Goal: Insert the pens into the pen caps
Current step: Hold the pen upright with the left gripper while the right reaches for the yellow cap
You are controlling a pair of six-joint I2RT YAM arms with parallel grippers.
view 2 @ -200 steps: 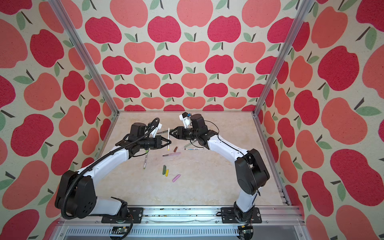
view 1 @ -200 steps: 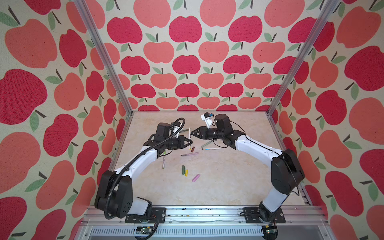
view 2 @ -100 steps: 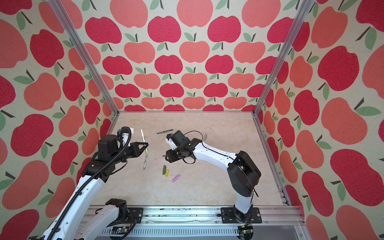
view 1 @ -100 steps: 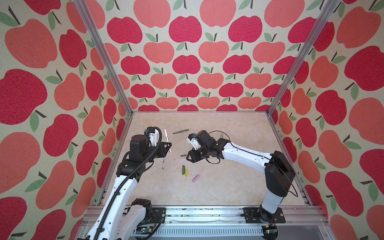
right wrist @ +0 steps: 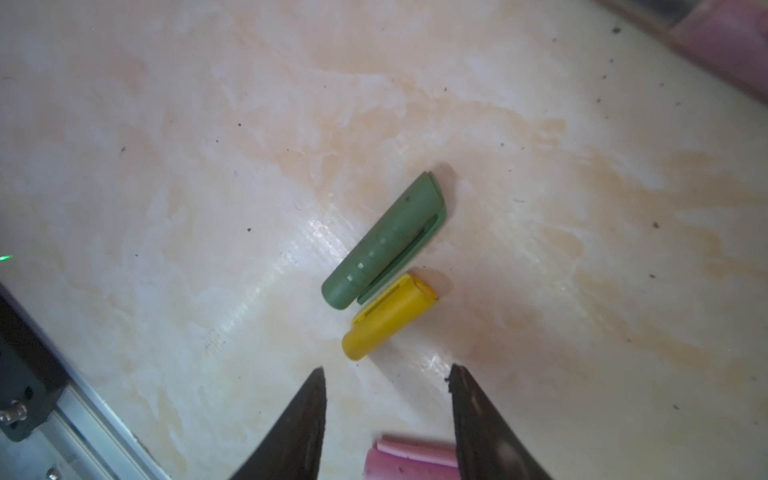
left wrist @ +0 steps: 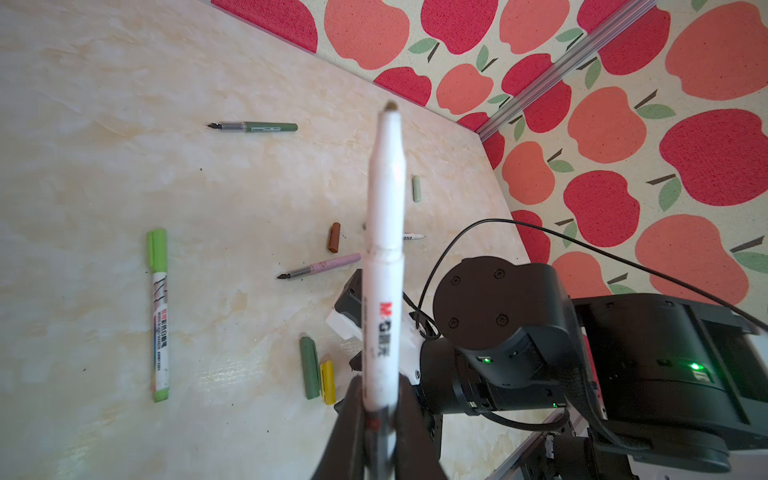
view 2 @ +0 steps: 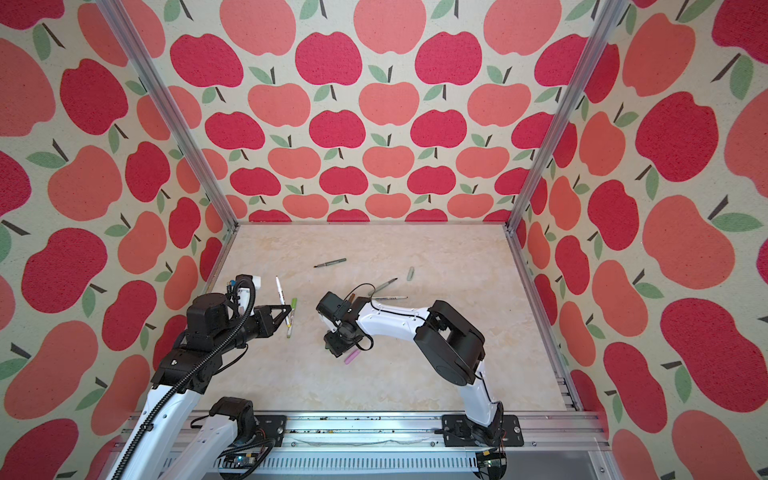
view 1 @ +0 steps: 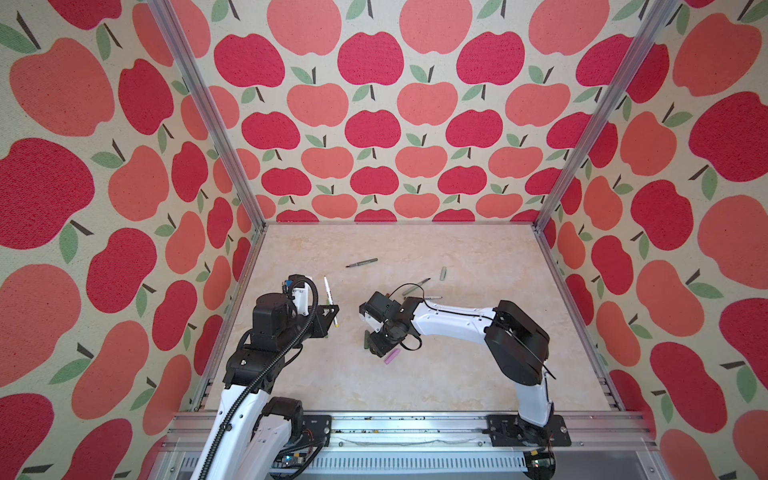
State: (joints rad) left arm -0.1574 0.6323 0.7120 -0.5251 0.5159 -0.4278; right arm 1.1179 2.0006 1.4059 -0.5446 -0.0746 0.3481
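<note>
Grips white pen (left wrist: 384,249) by rear end in left gripper (left wrist: 380,386), jaws fully closed on it, lifted off table (right wrist: 166,166). Hovers right gripper (right wrist: 386,370) half-open, empty, close to yellow cap (right wrist: 388,318) touching dark green cap (right wrist: 384,241); pink cap (right wrist: 411,461) right by one finger. Lime-capped pen (left wrist: 160,316) flat on table, well apart.

Left wrist view: the held white pen (left wrist: 384,257) is blurred at its tip, and its rear end is hidden between the left fingers (left wrist: 345,440), which the frame edge cuts off. Its barrel masks the rear of the pink pen (left wrist: 328,264) and most of a second white pen (left wrist: 413,237).

Right wrist view: the pink cap (right wrist: 409,461) is cut off by the edge and partly covered by the right fingers (right wrist: 482,428). A blurred pink shape (right wrist: 731,45) in the corner is the pink pen.

In a top view, centre frame, the dark green cap (view 1: 365,338) shows only a sliver. The yellow cap (right wrist: 388,320) is hidden there under the right wrist.
</note>
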